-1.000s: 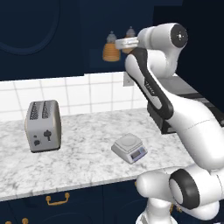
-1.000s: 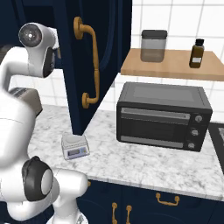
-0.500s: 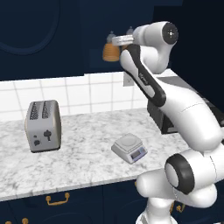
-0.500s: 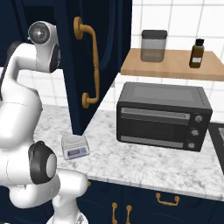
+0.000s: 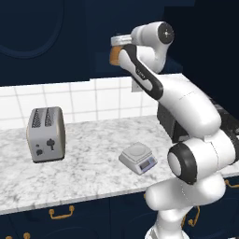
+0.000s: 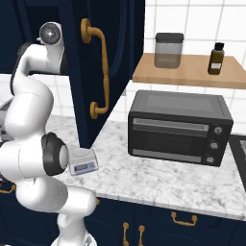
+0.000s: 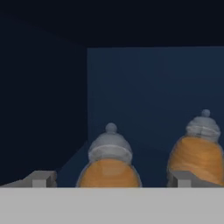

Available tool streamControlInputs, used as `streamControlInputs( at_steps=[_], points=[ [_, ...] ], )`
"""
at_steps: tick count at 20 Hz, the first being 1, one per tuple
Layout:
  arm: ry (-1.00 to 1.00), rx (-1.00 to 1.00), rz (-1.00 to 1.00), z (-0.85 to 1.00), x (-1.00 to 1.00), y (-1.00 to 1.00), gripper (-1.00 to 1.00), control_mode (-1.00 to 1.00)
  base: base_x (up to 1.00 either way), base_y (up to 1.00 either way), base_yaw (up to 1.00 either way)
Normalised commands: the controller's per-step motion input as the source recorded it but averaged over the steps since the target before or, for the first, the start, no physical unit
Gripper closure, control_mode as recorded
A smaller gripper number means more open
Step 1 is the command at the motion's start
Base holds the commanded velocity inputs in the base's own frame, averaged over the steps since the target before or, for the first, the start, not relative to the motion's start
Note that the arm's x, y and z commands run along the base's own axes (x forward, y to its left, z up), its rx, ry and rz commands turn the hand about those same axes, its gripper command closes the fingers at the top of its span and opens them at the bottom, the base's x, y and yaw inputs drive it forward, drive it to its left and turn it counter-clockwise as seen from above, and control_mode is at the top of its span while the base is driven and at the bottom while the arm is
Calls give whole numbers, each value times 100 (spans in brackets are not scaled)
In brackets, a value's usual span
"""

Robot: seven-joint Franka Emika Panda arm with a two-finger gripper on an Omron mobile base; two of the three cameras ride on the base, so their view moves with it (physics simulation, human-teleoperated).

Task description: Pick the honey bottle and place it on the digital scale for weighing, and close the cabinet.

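While half a second ago the arm stood further right, the gripper [image 7: 109, 179] now reaches into the navy cabinet [image 6: 115, 72], fingers spread wide. An amber ribbed honey bottle with grey cap [image 7: 110, 162] sits between them, ungrasped; closing looks next.

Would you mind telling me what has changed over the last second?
The arm has swung its hand left along the open cabinet, closer to the honey bottle. Its gripper now straddles that bottle, open, nothing grasped. Digital scale, toaster and oven stayed put.
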Motion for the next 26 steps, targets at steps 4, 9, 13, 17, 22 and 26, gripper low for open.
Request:
streamControlInputs(
  at_steps=[4, 9, 13, 17, 22, 26],
  points=[
    [-1, 0, 0, 0, 35, 17, -100, -100, 0, 0, 0],
    [0, 0, 0, -3, 24, 12, -100, -100, 0, 0, 0],
    [0, 0, 0, -22, 32, 1, -100, -100, 0, 0, 0],
    [2, 0, 0, -27, 22, 0, -100, -100, 0, 0, 0],
    [1, 0, 0, -23, 30, 8, -100, -100, 0, 0, 0],
    [0, 0, 0, -19, 32, 7, -100, -100, 0, 0, 0]
  ],
)
